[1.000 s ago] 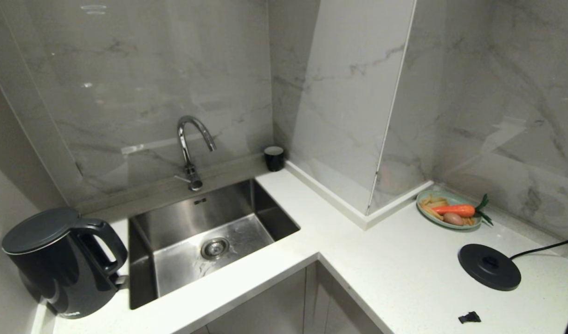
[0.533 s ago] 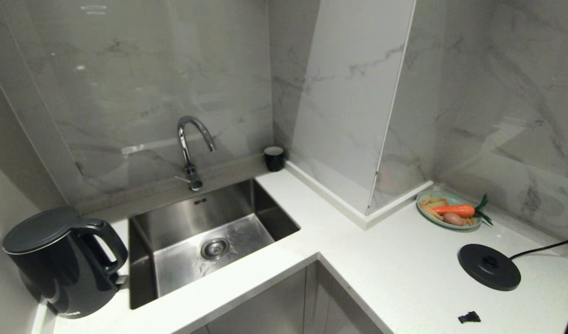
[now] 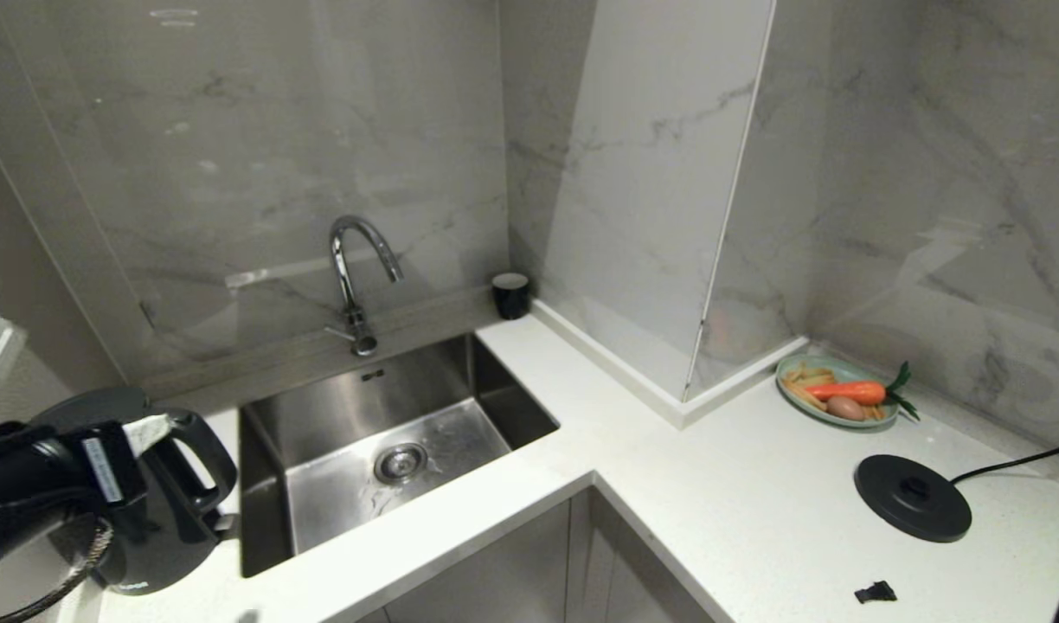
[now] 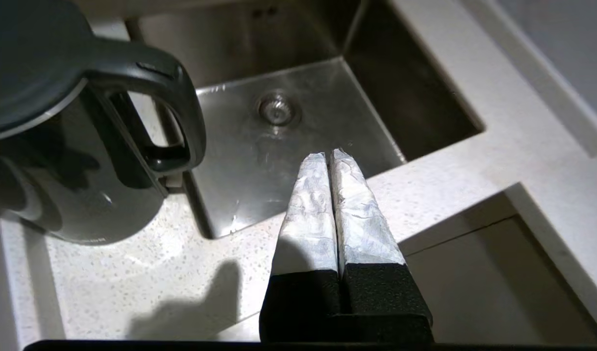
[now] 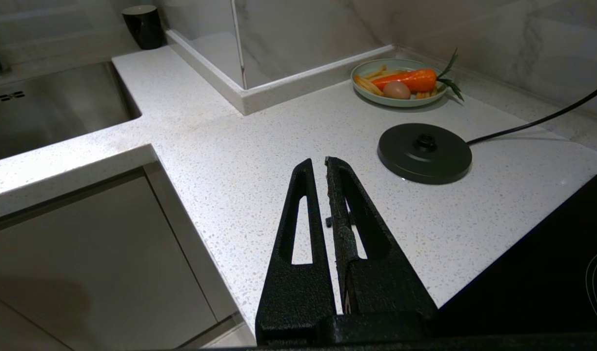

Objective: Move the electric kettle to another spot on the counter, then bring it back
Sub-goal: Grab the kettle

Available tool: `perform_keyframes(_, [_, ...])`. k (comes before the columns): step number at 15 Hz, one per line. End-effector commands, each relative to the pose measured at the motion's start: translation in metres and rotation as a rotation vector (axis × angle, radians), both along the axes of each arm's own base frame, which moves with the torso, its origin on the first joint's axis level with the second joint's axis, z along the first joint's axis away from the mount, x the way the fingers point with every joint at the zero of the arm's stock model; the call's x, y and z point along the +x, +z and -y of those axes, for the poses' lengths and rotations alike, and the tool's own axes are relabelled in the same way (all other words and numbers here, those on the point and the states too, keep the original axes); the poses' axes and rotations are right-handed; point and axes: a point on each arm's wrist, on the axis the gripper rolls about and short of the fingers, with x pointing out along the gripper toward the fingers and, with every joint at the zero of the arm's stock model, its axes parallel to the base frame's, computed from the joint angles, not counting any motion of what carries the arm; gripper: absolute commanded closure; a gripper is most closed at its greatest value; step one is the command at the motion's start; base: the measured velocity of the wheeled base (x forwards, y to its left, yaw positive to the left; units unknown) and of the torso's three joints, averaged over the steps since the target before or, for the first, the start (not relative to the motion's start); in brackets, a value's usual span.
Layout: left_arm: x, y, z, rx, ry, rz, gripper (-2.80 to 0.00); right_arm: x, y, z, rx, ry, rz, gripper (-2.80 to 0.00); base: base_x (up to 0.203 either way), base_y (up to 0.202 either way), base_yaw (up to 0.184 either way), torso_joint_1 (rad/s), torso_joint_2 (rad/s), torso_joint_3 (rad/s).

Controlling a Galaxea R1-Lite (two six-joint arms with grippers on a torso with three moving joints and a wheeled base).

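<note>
Stood upright at lower left of the head view on the tabletop (image 3: 512,519): electric kettle (image 3: 162,510), loop handle toward the sink. Hovered just beside that handle, pressed together and empty: left tool (image 4: 330,158). Parked far right, near-closed: right tool (image 5: 318,165).

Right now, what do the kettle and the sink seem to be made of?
Electric kettle: probably glossy black plastic with a matte grey lid; its body mirrors the surroundings. Sink: brushed stainless steel, judging by its silvery sheen and fine scratches.
</note>
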Motion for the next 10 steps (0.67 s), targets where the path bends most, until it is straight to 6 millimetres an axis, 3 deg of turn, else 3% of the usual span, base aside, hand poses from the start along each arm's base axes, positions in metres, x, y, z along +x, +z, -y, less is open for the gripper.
perform_keyframes(1, [0.045, -0.051, 0.001, 0.004, 0.028, -0.148, 0.0, 0.0, 0.0, 0.0, -0.001, 0.0, 0.0, 0.0, 0.0, 0.0, 0.0, 0.0, 0.0, 0.0])
perform_keyframes(4, [0.063, -0.098, 0.0, 0.032, 0.12, -0.127, 0.0, 0.0, 0.0, 0.0, 0.0, 0.0, 0.0, 0.0, 0.0, 0.0, 0.0, 0.0, 0.0, 0.0])
perform_keyframes(7, [0.046, -0.117, -0.001, 0.049, 0.17, -0.085, 0.0, 0.0, 0.0, 0.0, -0.001, 0.0, 0.0, 0.0, 0.0, 0.0, 0.0, 0.0, 0.0, 0.0])
perform_keyframes(10, [0.044, -0.122, -0.01, 0.051, 0.225, -0.101, 0.0, 0.0, 0.0, 0.0, -0.001, 0.0, 0.0, 0.0, 0.0, 0.0, 0.0, 0.0, 0.0, 0.0])
